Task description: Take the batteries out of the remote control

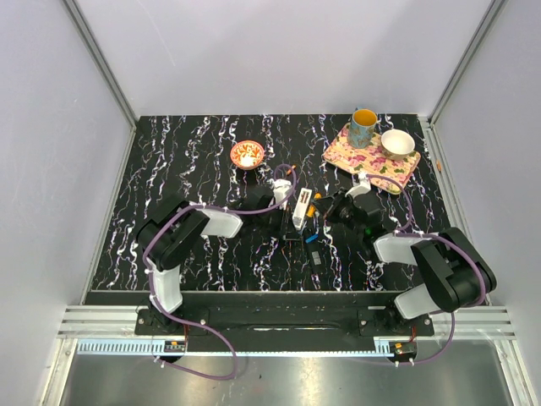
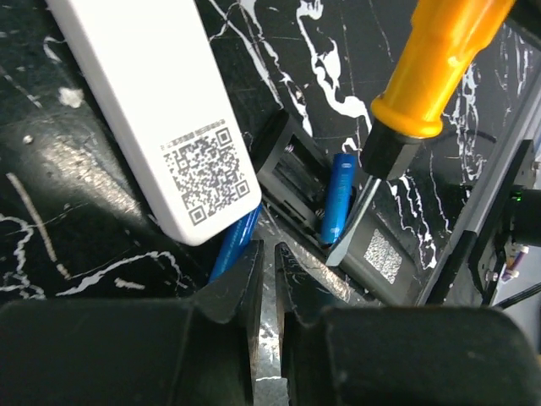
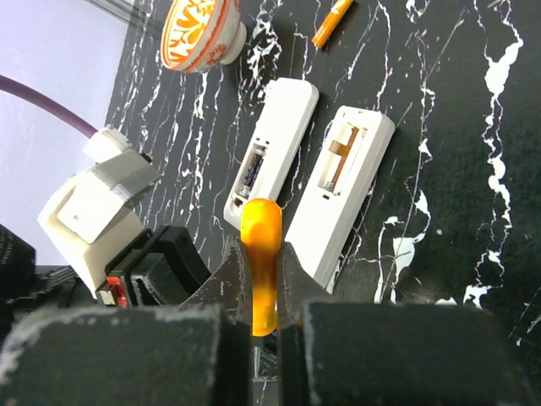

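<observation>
"Why do the jaws of the left gripper [image 2: 269, 271] sit almost pressed together at the bottom of the frame?"

"I see nothing between them, so I judge that arm is only starting to open them to grasp a blue battery. Just above, mid-frame, a blue battery [image 2: 338, 199] lies in the open bay of a dark remote [image 2: 385, 254]."

"And the screwdriver [image 2: 439, 59]?"

"Its tip rests at that battery's lower end, likely to lever it out. The right gripper [image 3: 260, 254] has its jaws pinching the orange handle."

"Any other cells?"

"A second blue battery [image 2: 232, 245] peeks from under the labelled white remote [image 2: 144, 110] at upper left. Farther off, two open white remotes [image 3: 270, 152] lie side by side. An orange battery [image 3: 332, 21] rests loose on the worktop [image 3: 456, 101] at the top, near a patterned bowl [image 3: 203, 34]."
</observation>
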